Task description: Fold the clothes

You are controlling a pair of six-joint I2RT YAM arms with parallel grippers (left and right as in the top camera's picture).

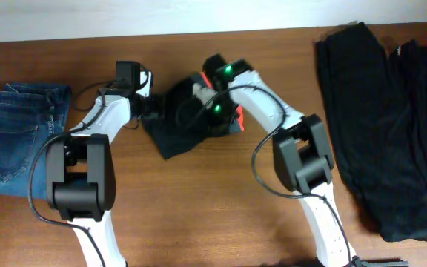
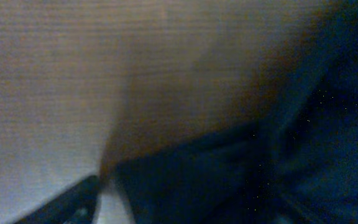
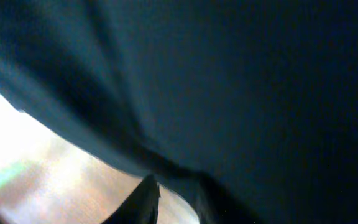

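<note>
A small bundled black garment (image 1: 178, 133) with red-orange trim (image 1: 238, 119) lies at the table's middle, between both arms. My left gripper (image 1: 150, 108) is at its left edge. In the left wrist view one dark finger (image 2: 67, 202) shows far to the lower left, standing wide, with the black cloth (image 2: 260, 180) beside it. My right gripper (image 1: 204, 92) is over the bundle's top. In the right wrist view black fabric (image 3: 229, 81) fills the frame and bunches down into the jaws beside one finger (image 3: 146, 199). Long black clothes (image 1: 369, 126) lie spread at the right.
Folded blue denim jeans (image 1: 17, 137) lie at the far left. Bare wooden table (image 1: 199, 215) shows in front of the bundle between the two arm bases. The table's back edge runs along the top of the overhead view.
</note>
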